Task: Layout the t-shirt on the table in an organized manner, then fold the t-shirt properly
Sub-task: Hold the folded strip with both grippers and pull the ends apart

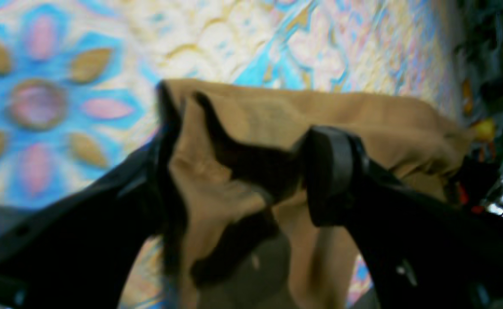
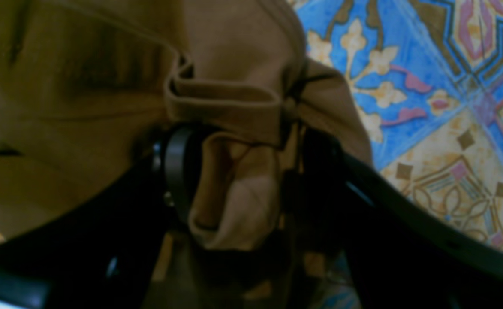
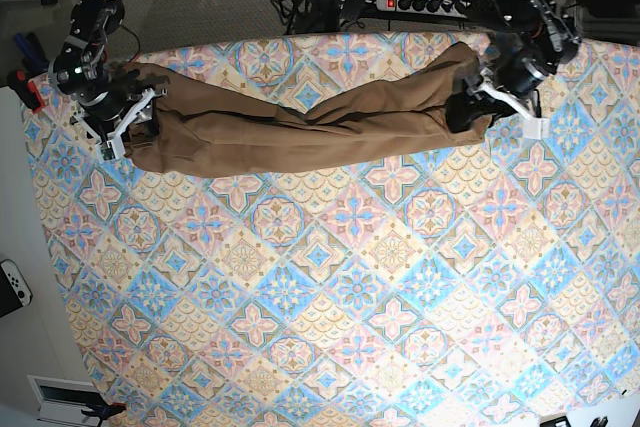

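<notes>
T-shirt (image 3: pixel 300 127) stretched between two grippers along the far edge of the table (image 3: pixel 330 327).

The tan garment hangs as a long, twisted band from far left to far right in the base view, bunched and rope-like at the middle, not yet spread flat. The right gripper (image 2: pixel 234 180), at the left end in that view, is clamped on a folded hem or cuff of the cloth; the left gripper (image 1: pixel 238 171), at the right end, has its jaws wide with a thick wad of fabric pinched between them. This looks like the laying-out step, with folding not begun. Next, I judge, the arms must draw the cloth toward the near side and shake out the twist so it settles flat; a tight pull risks slipping a grip.
</notes>
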